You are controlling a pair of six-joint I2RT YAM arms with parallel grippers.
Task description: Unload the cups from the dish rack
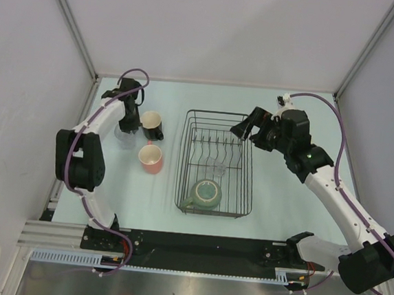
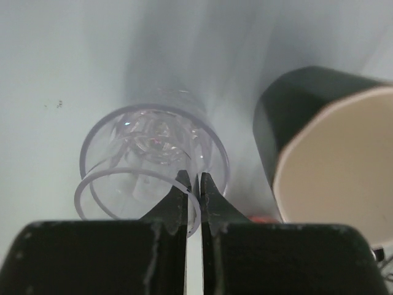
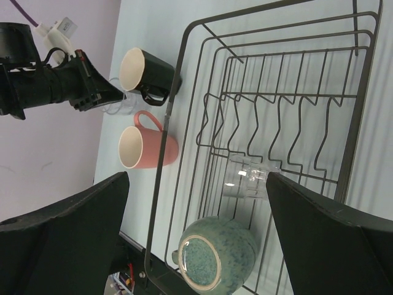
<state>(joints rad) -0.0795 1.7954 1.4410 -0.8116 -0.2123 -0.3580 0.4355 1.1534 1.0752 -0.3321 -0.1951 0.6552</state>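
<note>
Left gripper (image 2: 193, 184) pinches one wall of a clear tumbler (image 2: 150, 157), jaws closed to a sliver with the glass rim caught between them. The tumbler stands upright on the pale table (image 1: 274, 209), to the left of the dish rack (image 1: 217, 113). The rim grip looks chosen because the glass is too wide and slick to span from outside. One finger inside and one outside keeps it steady while it is set down.

Just beside it sits the dark cup (image 2: 288, 123), its pale inside showing, and near that the pink cup (image 1: 151, 159). Both are outside the rack and grouped along its left side, apparently the drop zone. Release appears to be the next move. A straight lift clear would keep the fingers from dragging the tumbler into the dark cup.

Right gripper (image 1: 244, 129) hangs over the rack's far right corner with jaws spread wide and nothing in them, poised, by the look of it, for the next pick. Two cups are left inside the wire basket. A second tumbler (image 3: 249, 181) lies against the plate-slot wires, its pose hard to read. The green mug (image 3: 215, 258) sits at the near end, seemingly mouth-down.
</note>
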